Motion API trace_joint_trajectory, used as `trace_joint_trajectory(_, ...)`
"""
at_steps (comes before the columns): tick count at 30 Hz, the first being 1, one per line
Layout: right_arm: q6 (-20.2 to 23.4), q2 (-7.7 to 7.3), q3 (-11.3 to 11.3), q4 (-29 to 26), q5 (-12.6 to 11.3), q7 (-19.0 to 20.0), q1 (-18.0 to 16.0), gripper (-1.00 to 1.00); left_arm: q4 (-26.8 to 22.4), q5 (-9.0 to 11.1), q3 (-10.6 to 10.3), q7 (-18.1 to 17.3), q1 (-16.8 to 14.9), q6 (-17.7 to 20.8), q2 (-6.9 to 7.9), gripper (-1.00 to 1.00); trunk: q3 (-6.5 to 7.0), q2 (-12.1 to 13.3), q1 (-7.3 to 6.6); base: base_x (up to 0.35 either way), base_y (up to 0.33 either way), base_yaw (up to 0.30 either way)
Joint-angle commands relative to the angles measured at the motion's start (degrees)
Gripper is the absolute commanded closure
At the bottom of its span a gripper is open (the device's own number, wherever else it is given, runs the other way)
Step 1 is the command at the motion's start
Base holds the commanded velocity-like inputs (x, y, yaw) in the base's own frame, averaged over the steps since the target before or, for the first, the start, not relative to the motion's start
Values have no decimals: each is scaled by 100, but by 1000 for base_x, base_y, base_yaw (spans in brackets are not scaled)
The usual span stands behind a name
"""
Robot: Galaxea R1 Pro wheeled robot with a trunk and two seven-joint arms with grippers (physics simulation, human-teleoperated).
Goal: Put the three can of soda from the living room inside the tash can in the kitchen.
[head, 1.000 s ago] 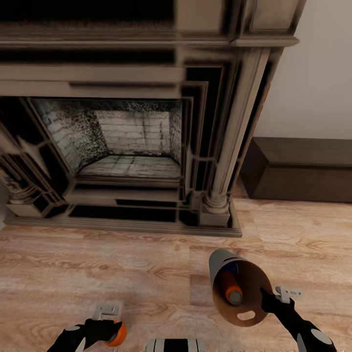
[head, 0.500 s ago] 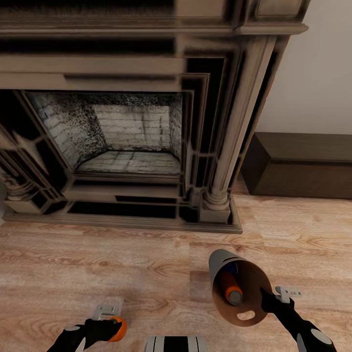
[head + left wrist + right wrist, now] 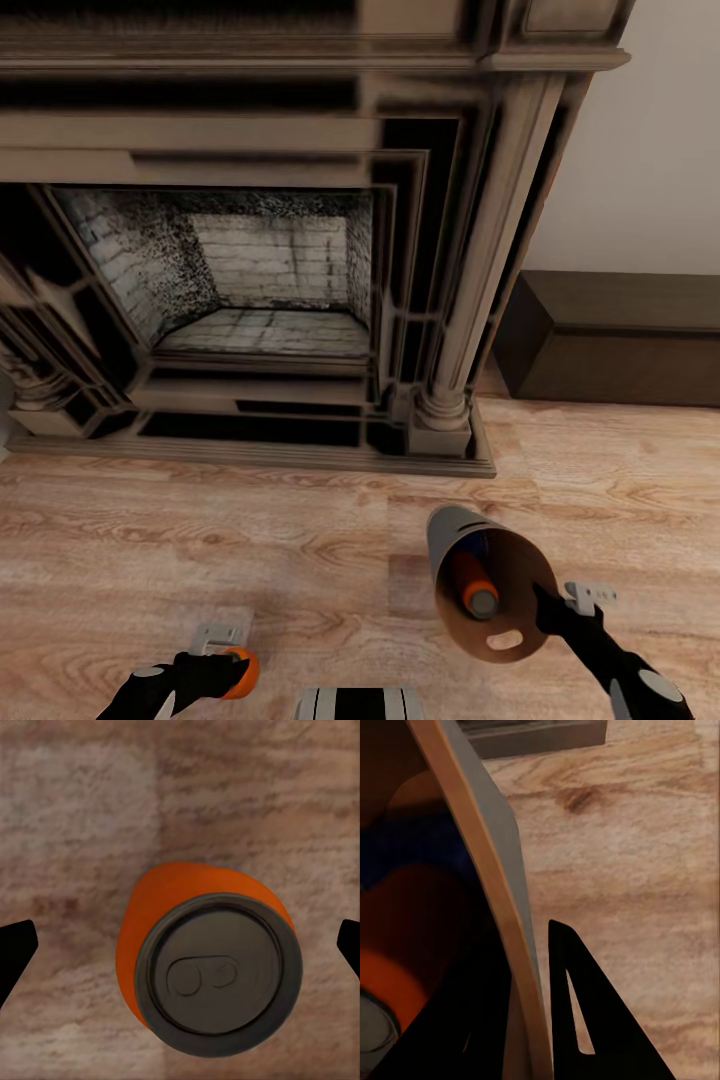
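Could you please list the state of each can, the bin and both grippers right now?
Trash can: tilted, held by its rim.
Orange can: inside the bin.
Blue can: inside the bin.
Second orange can: on the floor under the left gripper.
Left gripper: open above that can.
Right gripper: clamped on the rim.

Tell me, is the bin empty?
No. The bin holds an orange can and something blue behind it.

blue can (image 3: 478, 546) mostly hidden inside trash can (image 3: 445, 530), fireplace (image 3: 250, 230) top cropped
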Motion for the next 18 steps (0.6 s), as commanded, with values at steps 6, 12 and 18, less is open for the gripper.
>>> trace_joint_trajectory(6,20,7,-28,-551,-54,547,-2,100,3,-8,-10,0,0,-3,-3,-100,0,0,0,0,0,0)
trace_joint_trajectory(12,76,14,-16,-1033,-55,582,-2,100,4,-12,-15,0,0,-3,-5,-100,0,0,0,0,0,0)
trace_joint_trajectory(18,136,-8,-20,-1601,-55,600,-2,100,7,-12,-15,0,0,-3,-6,-100,0,0,0,0,0,0)
